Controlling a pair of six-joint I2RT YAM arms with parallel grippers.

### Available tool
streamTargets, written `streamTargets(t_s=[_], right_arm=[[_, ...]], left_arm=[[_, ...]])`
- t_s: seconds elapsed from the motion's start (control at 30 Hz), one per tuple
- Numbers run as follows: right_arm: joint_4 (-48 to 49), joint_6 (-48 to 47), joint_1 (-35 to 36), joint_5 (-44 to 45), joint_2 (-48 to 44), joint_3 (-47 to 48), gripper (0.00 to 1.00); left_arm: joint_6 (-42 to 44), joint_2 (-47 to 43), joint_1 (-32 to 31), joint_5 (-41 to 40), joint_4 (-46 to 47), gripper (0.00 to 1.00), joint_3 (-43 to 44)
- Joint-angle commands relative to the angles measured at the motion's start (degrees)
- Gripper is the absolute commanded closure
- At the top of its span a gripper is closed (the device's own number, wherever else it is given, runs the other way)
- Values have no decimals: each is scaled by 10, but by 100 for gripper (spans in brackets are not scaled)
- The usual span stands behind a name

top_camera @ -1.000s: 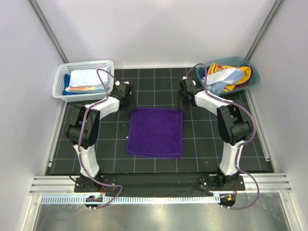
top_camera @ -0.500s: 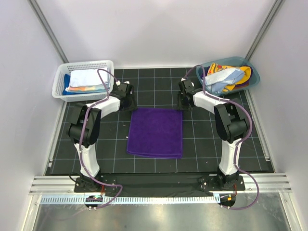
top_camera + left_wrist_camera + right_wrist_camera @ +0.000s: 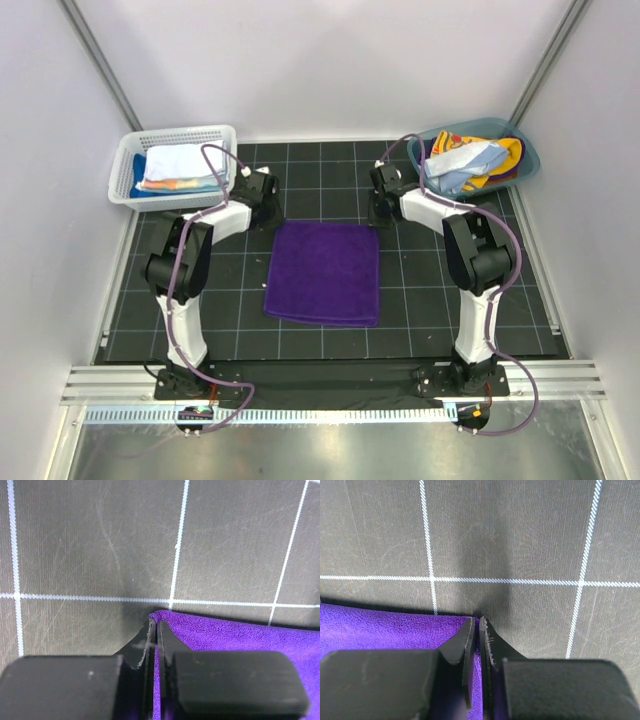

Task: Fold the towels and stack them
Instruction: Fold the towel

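A deep purple towel (image 3: 323,272) lies flat in the middle of the black grid mat. My left gripper (image 3: 272,222) is shut on the towel's far left corner (image 3: 162,617), with purple cloth pinched between its fingers (image 3: 169,645). At the far right corner (image 3: 465,625) my right gripper (image 3: 377,218) is shut on the cloth too, a thin strip of purple showing between its fingers (image 3: 465,642). Folded towels (image 3: 178,168) sit in the white basket at the back left. Crumpled towels (image 3: 470,163), light blue and yellow-orange, fill the teal tub at the back right.
The white mesh basket (image 3: 130,160) stands at the mat's back left corner, and the teal tub (image 3: 528,150) at the back right. White walls close in the sides and back. A metal rail (image 3: 330,385) runs along the near edge.
Both grippers have closed onto the far corners of the purple towel. The arms have shifted only slightly toward those corners, and the towel still lies flat.
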Motion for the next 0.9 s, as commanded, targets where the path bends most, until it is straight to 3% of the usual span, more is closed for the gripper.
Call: streamTargets(t_s=[0.0, 0.37, 0.87], right_arm=[[8, -8, -11, 4, 19, 20, 92], [55, -20, -41, -31, 28, 74, 93], [106, -8, -35, -92, -98, -8, 93]], left_arm=[[-9, 7, 2, -11, 46, 97, 8], [-4, -14, 25, -49, 112, 100, 52], [-1, -116, 30, -30, 129, 100, -15]])
